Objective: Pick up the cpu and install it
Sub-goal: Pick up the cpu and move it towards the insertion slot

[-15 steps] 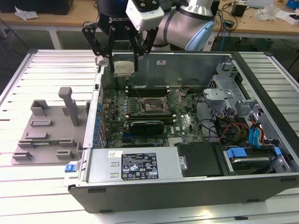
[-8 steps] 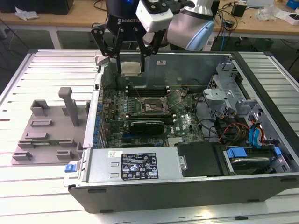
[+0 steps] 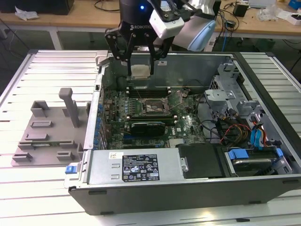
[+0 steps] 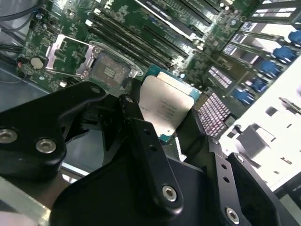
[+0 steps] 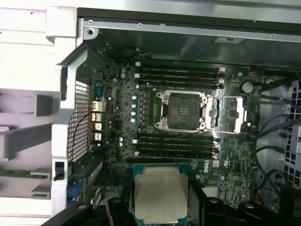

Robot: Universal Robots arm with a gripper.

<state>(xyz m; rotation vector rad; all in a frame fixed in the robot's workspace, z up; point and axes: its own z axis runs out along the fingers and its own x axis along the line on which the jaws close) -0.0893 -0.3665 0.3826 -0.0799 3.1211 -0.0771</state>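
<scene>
My gripper [image 3: 140,71] hangs above the open computer case, shut on the cpu [image 3: 140,71], a small flat square chip with a silvery top. In both wrist views the cpu [image 4: 165,108] [image 5: 161,194] sits flat between the black fingers [image 4: 141,141], with a green rim showing at its edges. Below it lies the motherboard [image 5: 225,155]. Its socket [image 5: 180,109] stands open, with the metal load plate [image 5: 229,113] folded back beside it. In the exterior view the socket [image 3: 151,108] lies lower in the picture than the held chip.
The black case [image 3: 188,183] lies open on a white slatted table. A grey plastic tray [image 3: 47,134] with upright blocks rests at the exterior view's left. Memory slots [image 5: 176,75] flank the socket. Drive cages and cables [image 3: 244,127] fill the case's right.
</scene>
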